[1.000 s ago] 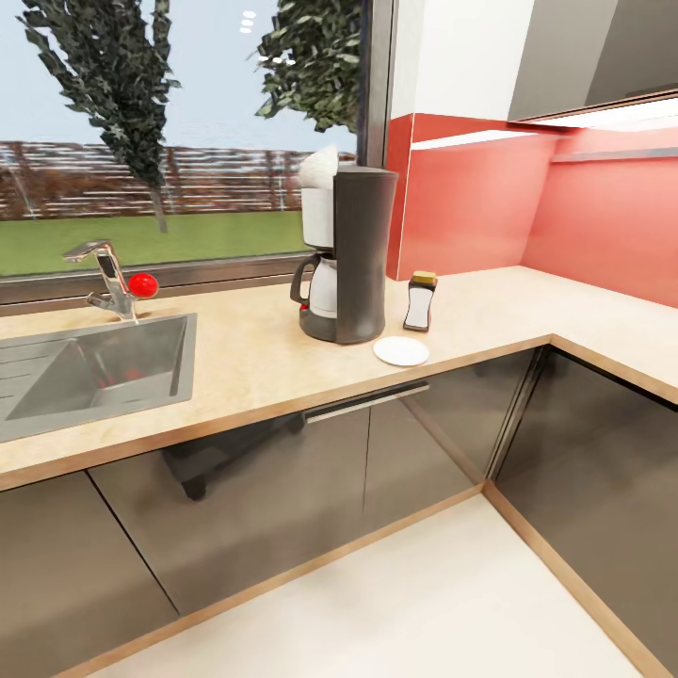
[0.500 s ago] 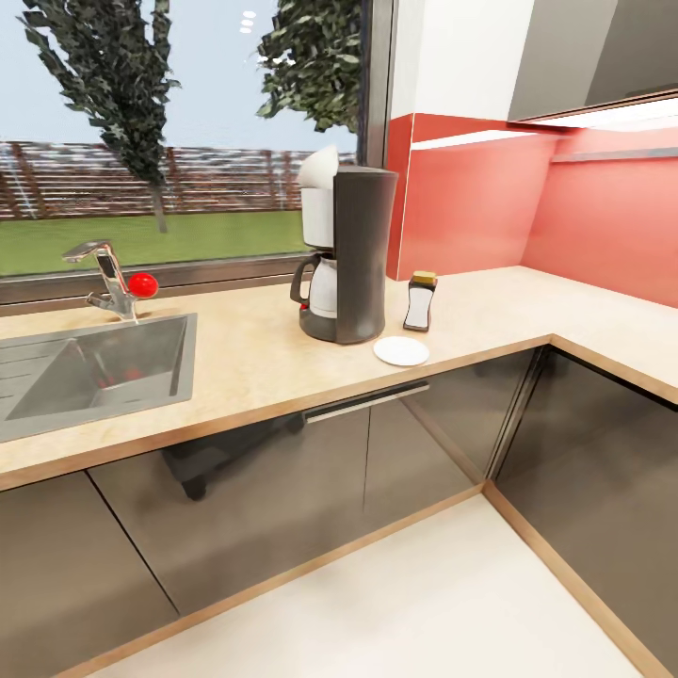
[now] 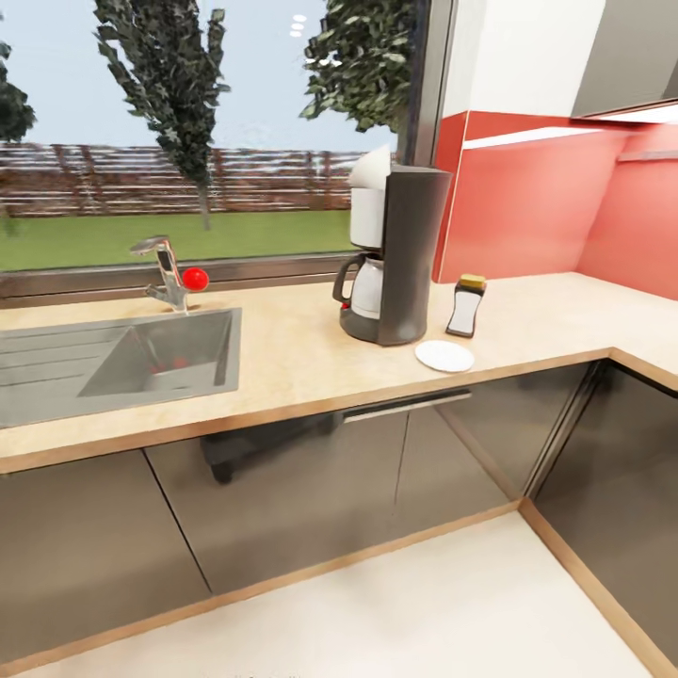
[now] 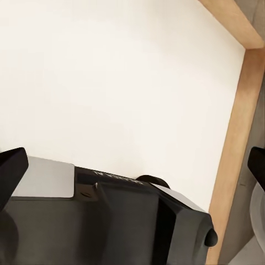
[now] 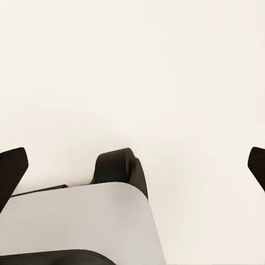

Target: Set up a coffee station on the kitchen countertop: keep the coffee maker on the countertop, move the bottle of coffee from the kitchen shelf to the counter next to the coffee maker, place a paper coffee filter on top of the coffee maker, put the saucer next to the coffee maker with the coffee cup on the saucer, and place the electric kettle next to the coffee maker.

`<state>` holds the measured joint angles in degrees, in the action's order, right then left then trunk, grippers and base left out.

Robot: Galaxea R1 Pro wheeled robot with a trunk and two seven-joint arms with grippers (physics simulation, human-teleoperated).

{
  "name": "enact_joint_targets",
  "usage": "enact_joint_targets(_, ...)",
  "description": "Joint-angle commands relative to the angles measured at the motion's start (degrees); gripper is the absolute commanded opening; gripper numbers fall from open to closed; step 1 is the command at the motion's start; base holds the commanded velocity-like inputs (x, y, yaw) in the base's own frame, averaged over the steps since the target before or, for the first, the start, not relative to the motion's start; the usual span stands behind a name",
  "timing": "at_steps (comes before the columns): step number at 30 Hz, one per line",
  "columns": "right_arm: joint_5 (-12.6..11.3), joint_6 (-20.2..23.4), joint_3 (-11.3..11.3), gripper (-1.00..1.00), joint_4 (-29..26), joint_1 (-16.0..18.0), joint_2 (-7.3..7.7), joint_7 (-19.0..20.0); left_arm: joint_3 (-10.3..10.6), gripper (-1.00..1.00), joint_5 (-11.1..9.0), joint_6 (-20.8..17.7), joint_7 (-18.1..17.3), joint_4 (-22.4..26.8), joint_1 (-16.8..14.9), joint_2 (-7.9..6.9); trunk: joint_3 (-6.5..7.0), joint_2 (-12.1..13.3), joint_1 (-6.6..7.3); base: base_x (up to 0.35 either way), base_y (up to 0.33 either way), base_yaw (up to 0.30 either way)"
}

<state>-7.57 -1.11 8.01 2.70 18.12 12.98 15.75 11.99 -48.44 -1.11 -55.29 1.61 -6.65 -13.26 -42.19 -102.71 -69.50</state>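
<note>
1. Kitchen countertop [image 3: 282, 363]: beige wood-grain slab across the middle of the head view, dark glossy cabinet fronts below.
2. Coffee maker [image 3: 400, 254]: dark column with white upper part, upright right of centre on the counter; its white carafe [image 3: 367, 287] sits in its base.
3. Paper coffee filter [image 3: 370, 168]: a white rounded shape on top of the machine, probably the filter; too small to be sure.
4. Bottle of coffee [image 3: 465, 306]: yellow-capped, standing just beside the machine's right.
5. Saucer [image 3: 444, 356]: flat white disc in front of the bottle, near the counter edge, nothing on it.
6. Sink [image 3: 113, 363] and tap [image 3: 168, 273]: at the left of the frame, well apart from the machine.
7. Left gripper [image 4: 132, 165]: wide apart, dark fingertips at both frame edges, pale floor [image 4: 110, 83] beneath, nothing held.
8. Right gripper [image 5: 132, 165]: likewise spread wide and empty over the floor.
9. Judgement: cup and kettle remain to be fetched. When travelling, keep both arms tucked low and clear of the cabinet fronts; on return, approach squarely so the saucer sits within easy reach.
</note>
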Motion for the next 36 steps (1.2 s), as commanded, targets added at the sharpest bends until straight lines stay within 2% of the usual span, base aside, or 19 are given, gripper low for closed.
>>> enact_joint_targets(1, -0.60, -0.12, 0.17, 1.00, 0.20, 0.07, 0.03, 0.33, 0.48, 1.00, -0.52, -0.12, -0.17, -0.03, -0.04, -0.01, -0.05, -0.02, 0.01, 0.000, 0.000, 0.272)
enact_joint_targets(23, -0.60, -0.20, 0.17, 1.00, 0.20, 0.07, 0.03, 0.33, 0.49, 1.00, -0.52, -0.11, -0.12, -0.03, -0.03, -0.01, -0.05, -0.02, 0.01, 0.000, 0.000, 0.273)
enact_joint_targets(28, -0.60, -0.20, 0.17, 1.00, 0.20, 0.07, 0.03, 0.33, 0.54, 1.00, -0.52, -0.10, 2.85, -0.03, -0.03, 0.03, -0.05, -0.02, 0.01, 0.000, 0.000, 0.276)
enact_joint_targets(32, -0.60, -0.20, 0.17, 1.00, 0.18, 0.07, 0.03, 0.33, 0.57, 1.00, -0.52, -0.07, 3.19, -0.03, -0.03, 0.25, -0.05, -0.02, 0.01, 0.000, 0.000, 0.277)
enact_joint_targets(33, -0.60, -0.20, 0.17, 1.00, -0.08, 0.07, 0.03, 0.33, 0.56, 1.00, -0.55, -0.02, 3.38, 0.01, -0.05, 0.68, -0.05, -0.02, 0.01, 0.000, 0.000, 0.279)
enact_joint_targets(36, -0.60, -0.20, 0.17, 1.00, -1.86, 0.07, 0.03, 0.33, -1.02, 1.00, -0.70, 0.06, 4.76, 0.04, -0.05, 1.49, -0.05, -0.02, 0.01, 0.000, 0.000, 0.279)
